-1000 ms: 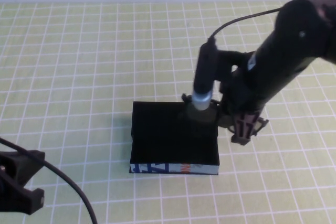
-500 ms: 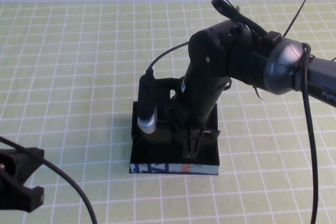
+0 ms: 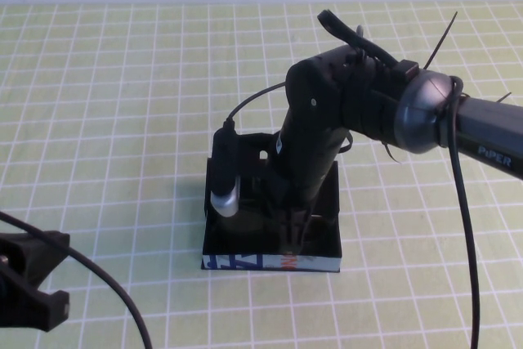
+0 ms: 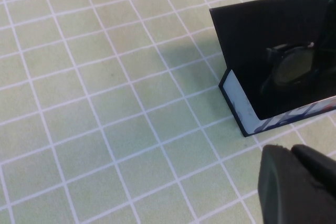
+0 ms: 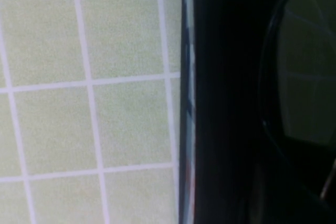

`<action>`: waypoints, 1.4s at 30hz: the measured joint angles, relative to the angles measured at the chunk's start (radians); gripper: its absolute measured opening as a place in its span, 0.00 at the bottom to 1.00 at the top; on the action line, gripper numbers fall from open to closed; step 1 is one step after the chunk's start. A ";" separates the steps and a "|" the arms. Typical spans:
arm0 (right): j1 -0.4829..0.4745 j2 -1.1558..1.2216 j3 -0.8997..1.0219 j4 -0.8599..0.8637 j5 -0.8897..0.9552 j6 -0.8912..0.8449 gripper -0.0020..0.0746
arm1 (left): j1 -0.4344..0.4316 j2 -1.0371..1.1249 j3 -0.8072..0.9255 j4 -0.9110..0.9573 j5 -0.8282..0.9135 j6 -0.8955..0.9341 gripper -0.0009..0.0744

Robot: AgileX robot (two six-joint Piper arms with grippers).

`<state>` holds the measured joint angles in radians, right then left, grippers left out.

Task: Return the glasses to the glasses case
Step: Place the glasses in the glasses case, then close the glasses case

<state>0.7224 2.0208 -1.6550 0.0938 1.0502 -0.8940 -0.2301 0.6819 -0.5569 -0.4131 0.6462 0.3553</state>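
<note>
Over the glasses case (image 3: 270,261) I have the right gripper (image 3: 296,230) lowered into the open box, presumably to seat the glasses (image 4: 291,69), whose lens shows against the black lining. I cannot tell how its pincer stands. Left gripper (image 3: 29,288) is parked near the table's (image 3: 122,104) near-left corner, clear of the work; it is shut and empty.

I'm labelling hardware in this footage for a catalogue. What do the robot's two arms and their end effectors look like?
Both are matte black. The right arm, over the glasses case, has rounded housings, a grey metallic joint collar, white lettering on its forearm, black cables and cable ties, and a silver-tipped cylinder on its wrist. Its right end effector is slim and black. The left end effector, at the near left, is blocky with a thick black cable.
</note>
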 joint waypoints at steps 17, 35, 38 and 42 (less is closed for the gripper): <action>0.001 -0.067 0.000 -0.068 -0.057 0.038 0.14 | 0.001 0.040 0.000 -0.111 0.111 0.246 0.01; -0.247 -0.131 -0.093 0.194 -0.035 0.441 0.01 | -0.457 0.528 -0.004 -0.472 -0.291 0.664 0.01; -0.310 -0.106 -0.095 0.275 -0.032 0.404 0.01 | -0.518 0.622 -0.008 -0.497 -0.426 0.666 0.01; -0.344 -0.052 -0.095 0.309 -0.047 0.389 0.01 | -0.546 0.723 -0.008 -0.512 -0.550 0.666 0.01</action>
<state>0.3786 1.9691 -1.7498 0.4025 1.0036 -0.5049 -0.7763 1.4051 -0.5652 -0.9252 0.0961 1.0212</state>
